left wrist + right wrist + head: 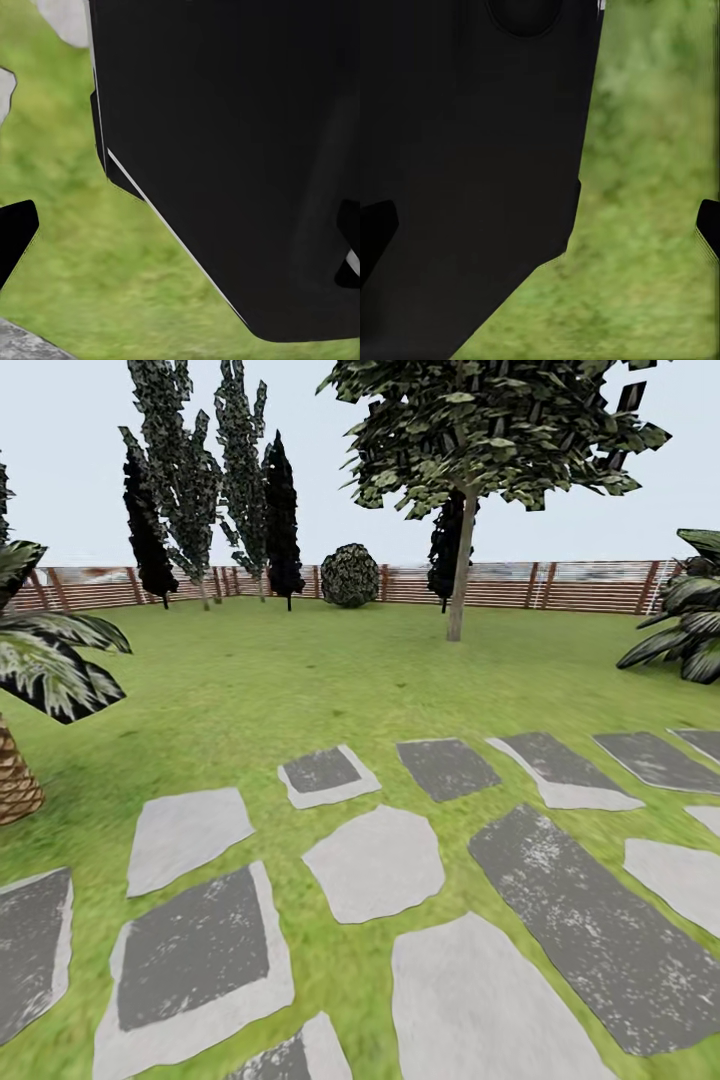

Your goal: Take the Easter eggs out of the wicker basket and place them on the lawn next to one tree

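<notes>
Nearest the camera in the head view: a scatter of stepping stones (375, 860) set into the lawn (300, 670), some pale grey, some dark and mottled, with grass strips between them. Off at the left edge, a short palm (18, 780) with a scaly brown trunk and striped fronds hanging over the grass. Over on the right edge, a spiky striped plant (690, 625). Further back, open green lawn, mottled lighter and darker. Then a tree (458, 560) with a thin grey-brown trunk, leaning a bit, and a big blocky dark crown, standing on the grass right of centre. Behind it, a round bush (350, 575), a row of tall narrow cypress-type trees (200, 490) to the left, and a slatted wooden fence (560, 585) running across the back under a pale sky.

Left wrist view: mostly a big black robot body part (240, 150) up close, blurry grass and a bit of stone behind; left gripper (184, 244) with dark fingertips (15, 232) at opposite edges, so spread wide, holding nothing. Right wrist view: same deal, black bulk over grass, right gripper (544, 236) fingertips (709, 225) far apart, nothing between.
</notes>
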Robot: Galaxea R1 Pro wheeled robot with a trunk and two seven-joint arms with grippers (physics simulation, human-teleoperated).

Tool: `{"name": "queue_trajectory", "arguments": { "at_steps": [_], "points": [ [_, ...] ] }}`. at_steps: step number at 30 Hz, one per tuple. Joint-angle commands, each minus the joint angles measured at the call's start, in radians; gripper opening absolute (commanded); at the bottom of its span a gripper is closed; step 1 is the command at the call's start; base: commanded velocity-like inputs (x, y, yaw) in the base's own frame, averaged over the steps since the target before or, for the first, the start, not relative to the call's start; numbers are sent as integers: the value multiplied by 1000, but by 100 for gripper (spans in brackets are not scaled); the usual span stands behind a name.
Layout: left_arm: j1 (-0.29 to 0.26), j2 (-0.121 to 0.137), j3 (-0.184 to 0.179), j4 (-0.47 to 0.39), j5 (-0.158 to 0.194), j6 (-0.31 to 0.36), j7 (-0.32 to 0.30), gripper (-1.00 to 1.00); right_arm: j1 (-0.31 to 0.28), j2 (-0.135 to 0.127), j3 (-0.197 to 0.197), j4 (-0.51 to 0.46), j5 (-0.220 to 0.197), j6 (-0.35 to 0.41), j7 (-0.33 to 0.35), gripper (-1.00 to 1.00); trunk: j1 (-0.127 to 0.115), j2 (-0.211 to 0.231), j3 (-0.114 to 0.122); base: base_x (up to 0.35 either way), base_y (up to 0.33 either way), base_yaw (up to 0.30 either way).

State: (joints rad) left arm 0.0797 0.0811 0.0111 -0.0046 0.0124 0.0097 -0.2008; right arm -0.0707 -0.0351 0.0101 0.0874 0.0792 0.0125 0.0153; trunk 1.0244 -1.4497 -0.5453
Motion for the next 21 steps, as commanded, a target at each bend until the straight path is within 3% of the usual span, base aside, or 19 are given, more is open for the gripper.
{"name": "queue_trajectory", "arguments": {
  "at_steps": [1,21],
  "points": [
    [0,0,1,0,1,1,-4,100,-1,0,1,2,8,1,2,100,1,0,-1,336,0,0],
    [0,0,1,0,1,1,-3,100,-1,-3,0,2,9,-1,2,100,1,0,-1,337,0,0]
  ]
}}
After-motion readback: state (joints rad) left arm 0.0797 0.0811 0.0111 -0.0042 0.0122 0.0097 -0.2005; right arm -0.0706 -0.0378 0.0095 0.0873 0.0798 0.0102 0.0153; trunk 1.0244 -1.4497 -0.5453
